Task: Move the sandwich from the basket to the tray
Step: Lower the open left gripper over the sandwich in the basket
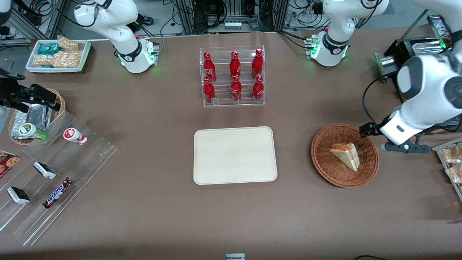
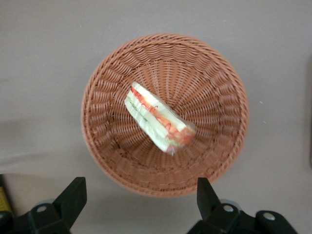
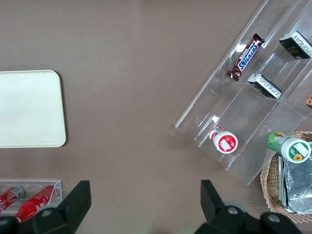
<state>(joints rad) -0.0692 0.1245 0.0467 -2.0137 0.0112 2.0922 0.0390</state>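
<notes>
The sandwich [image 1: 345, 154] lies in the basket [image 1: 321, 159], beside the tray [image 1: 235, 155]; the hand [image 2: 139, 195] hovers seemingly above.

The left arm reaches in from the bench edge at its own end, its white wrist bent downward. The end effector [image 2: 136, 195] hangs above the bench, not touching anything. Its two black fingers [image 2: 72, 197] stand wide apart and hold nothing.

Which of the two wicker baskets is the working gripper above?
The large reddish-brown woven basket holding the wrapped sandwich wedge; the open gripper hangs above it. The smaller foil-lined basket sits toward the parked arm's end.
</notes>
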